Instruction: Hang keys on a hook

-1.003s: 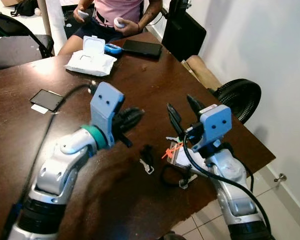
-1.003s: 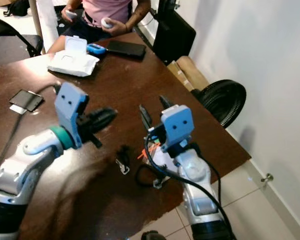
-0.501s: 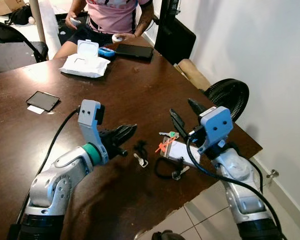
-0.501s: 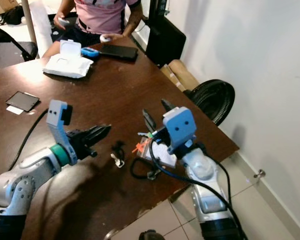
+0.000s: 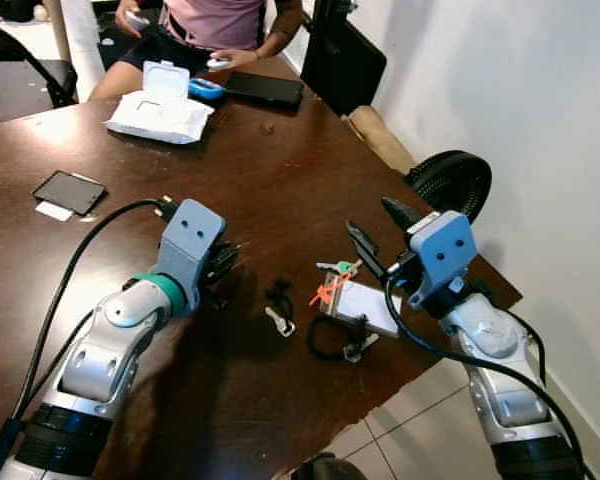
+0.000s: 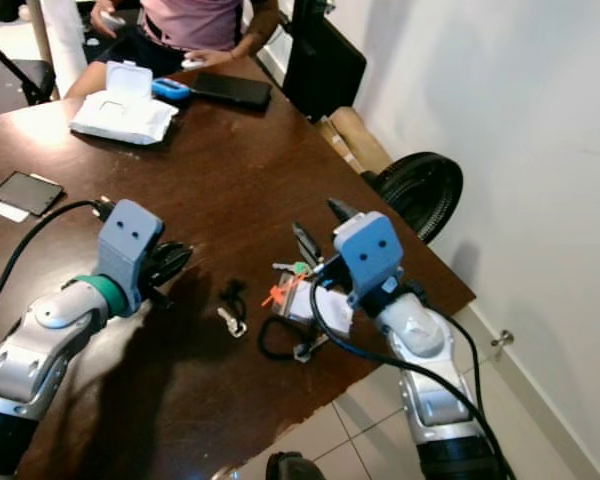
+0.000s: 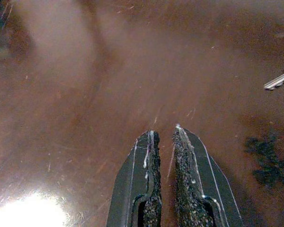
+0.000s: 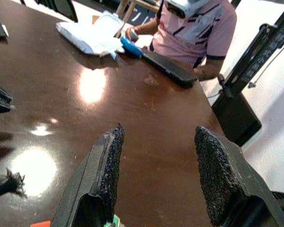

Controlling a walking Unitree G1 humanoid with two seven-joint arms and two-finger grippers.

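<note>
Dark brown wooden counter, glossy, with a white wall on the right and a black fan on the floor beyond its right edge. Far left: a black phone lying flat on a white card. Far side: a white wipes pack with its lid flipped up, a blue object and a long black case, before a seated person in a pink shirt holding small white objects. Left arm: silver, bent at the elbow, reaching forward low over the counter; left tool with its two black fingers pressed nearly together, a thin slit between them, tips just above the wood. Centre: a small black tassel with a key. Just right of it: the keys, green-capped with an orange tag, beside a white card and a black cord loop. Right arm: raised from the near right edge; right tool spread wide, empty, poised above the keys. No legible writing.
</note>
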